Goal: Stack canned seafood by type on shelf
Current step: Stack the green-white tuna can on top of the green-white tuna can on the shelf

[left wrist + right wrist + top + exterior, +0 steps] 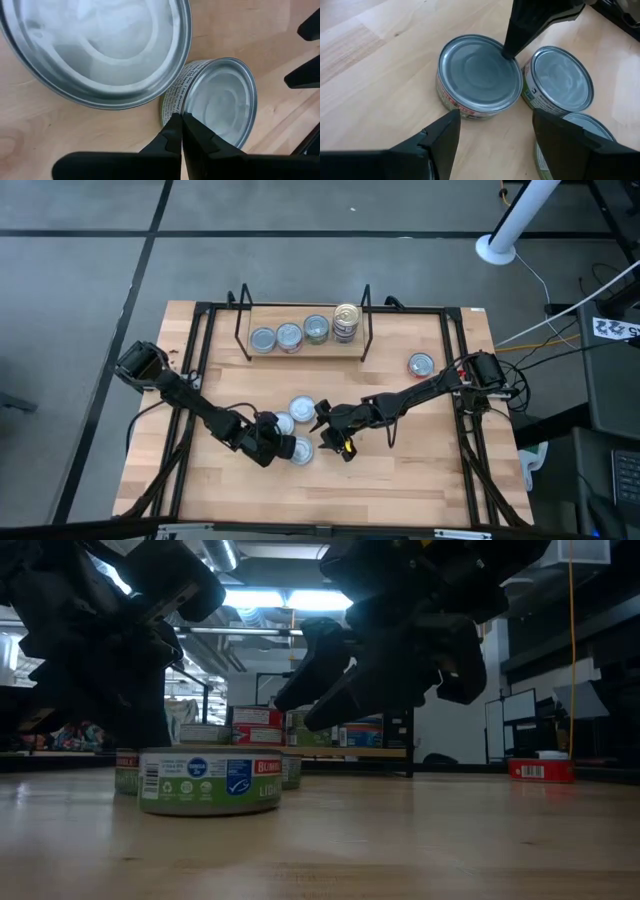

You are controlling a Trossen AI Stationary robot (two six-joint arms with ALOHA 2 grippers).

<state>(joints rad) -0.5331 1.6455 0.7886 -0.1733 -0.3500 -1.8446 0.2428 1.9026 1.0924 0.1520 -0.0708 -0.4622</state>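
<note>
Three flat tins with silver lids lie together mid-table: a near one (302, 450) with a green label (210, 780), one (283, 423) to its far left, and one (303, 410) behind. My left gripper (288, 441) is shut, with its tip in the gap between the near tin (480, 75) and its neighbour (560, 77). My right gripper (329, 432) hangs open just right of the group with nothing between its fingers (445, 140). The shelf (305, 351) at the far edge holds one single tin and small stacks, one topped by a gold lid (346, 313). My left gripper comes slanting down from the table's left with shut fingers (520, 30). In the right wrist view their tip meets the near tin's lid rim (504, 56), on the side facing its neighbour. In its own view it lies by a tin's side wall (172, 102). Whether it truly touches, I cannot tell.
A red-labelled tin (421, 365) stands alone toward the table's right edge. Black frame rails (200, 345) run along the table's sides and far edge. There is bare wood toward the near edge. A white pole (505, 235) rises beyond the far right corner.
</note>
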